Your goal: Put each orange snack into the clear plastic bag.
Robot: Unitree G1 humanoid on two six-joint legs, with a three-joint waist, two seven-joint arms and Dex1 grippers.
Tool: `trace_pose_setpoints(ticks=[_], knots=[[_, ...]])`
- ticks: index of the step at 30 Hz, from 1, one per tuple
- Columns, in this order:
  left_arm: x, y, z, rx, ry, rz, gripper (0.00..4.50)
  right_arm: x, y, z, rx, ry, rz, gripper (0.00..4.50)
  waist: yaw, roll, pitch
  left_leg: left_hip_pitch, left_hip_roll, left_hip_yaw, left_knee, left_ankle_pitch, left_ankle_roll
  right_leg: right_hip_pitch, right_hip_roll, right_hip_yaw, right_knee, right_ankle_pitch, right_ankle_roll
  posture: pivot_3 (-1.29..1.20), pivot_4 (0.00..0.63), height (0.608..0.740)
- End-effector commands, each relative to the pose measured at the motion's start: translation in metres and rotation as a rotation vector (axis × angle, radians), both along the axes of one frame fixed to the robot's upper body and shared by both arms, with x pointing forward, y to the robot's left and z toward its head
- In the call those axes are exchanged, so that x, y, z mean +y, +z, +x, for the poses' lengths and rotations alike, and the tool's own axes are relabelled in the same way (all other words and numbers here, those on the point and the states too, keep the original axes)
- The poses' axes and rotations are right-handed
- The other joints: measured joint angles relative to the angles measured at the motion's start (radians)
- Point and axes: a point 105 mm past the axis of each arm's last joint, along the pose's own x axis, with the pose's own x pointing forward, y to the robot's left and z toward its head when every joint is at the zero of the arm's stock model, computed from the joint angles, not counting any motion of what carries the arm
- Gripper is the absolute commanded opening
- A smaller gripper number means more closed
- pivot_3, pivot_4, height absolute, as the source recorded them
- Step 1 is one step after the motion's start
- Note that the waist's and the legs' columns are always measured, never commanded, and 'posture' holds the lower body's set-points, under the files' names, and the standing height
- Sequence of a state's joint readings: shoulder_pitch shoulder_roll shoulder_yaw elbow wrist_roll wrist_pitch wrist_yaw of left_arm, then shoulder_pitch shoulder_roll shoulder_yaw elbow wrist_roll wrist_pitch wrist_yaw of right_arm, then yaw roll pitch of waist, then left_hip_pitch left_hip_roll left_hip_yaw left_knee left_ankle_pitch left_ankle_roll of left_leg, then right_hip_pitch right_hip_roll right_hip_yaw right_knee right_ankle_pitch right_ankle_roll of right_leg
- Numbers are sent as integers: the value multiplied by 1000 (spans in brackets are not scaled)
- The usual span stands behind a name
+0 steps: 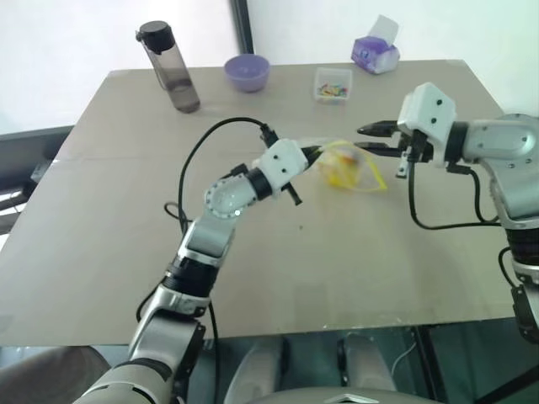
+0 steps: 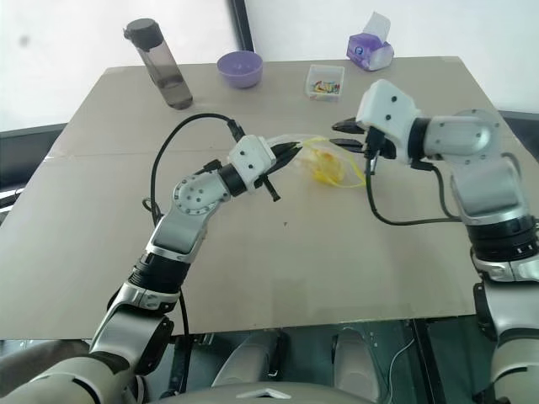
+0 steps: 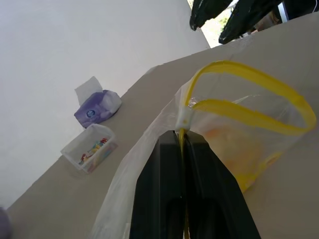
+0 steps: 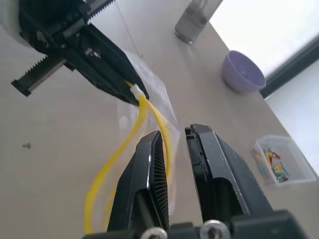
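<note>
An orange snack (image 3: 234, 144) already sits inside the clear plastic bag (image 1: 344, 164), which hangs just above the middle of the table (image 1: 337, 269), its yellow-edged mouth held open; no other snack lies on the tabletop, so the loading looks done or nearly so, though the crinkled film blurs how many are inside. The left gripper (image 3: 182, 144) is clamped tight on the bag's yellow strip at the zip end; the right gripper (image 4: 174, 149) hovers at the mouth, its fingers slightly apart and gripping nothing, one beside the strip, whether touching I cannot tell.

Clear plastic bag (image 3: 234, 129) yellow-edged, purple bowl (image 1: 247, 71), grey bottle (image 1: 173, 71)
</note>
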State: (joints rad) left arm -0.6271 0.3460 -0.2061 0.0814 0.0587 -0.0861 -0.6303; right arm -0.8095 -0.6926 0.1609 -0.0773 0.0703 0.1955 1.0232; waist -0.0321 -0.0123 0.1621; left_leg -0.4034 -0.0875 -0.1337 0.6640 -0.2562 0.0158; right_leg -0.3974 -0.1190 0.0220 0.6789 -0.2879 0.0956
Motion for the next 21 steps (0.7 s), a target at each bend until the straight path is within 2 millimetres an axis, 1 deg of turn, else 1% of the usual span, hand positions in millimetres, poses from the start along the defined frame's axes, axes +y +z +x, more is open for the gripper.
trace_pose_setpoints(ticks=[1,5,9,18,21], knots=[[-4,18,-9,-117,-28,40,0,13,12,-6,-63,27,35,857,0,0,0,0,0,0,0,0,0,0,0,0,0,0,0,0,150,740],[0,23,-9,-146,-9,50,0,28,8,-12,-52,71,58,857,-2,0,0,0,0,0,0,0,0,0,0,0,0,0,0,0,150,740],[0,25,-11,-168,-7,74,0,37,4,-14,-55,97,49,857,-3,0,0,0,0,0,0,0,0,0,0,0,0,0,0,0,150,740],[-3,32,-14,-227,-13,123,0,40,-7,-8,-86,111,-33,857,-6,0,0,0,0,0,0,0,0,0,0,-1,0,0,0,0,150,740],[-5,31,-17,-276,-22,193,0,38,-9,-2,-110,101,-64,857,-7,0,0,0,0,0,0,0,0,0,0,0,0,0,0,0,150,740]])
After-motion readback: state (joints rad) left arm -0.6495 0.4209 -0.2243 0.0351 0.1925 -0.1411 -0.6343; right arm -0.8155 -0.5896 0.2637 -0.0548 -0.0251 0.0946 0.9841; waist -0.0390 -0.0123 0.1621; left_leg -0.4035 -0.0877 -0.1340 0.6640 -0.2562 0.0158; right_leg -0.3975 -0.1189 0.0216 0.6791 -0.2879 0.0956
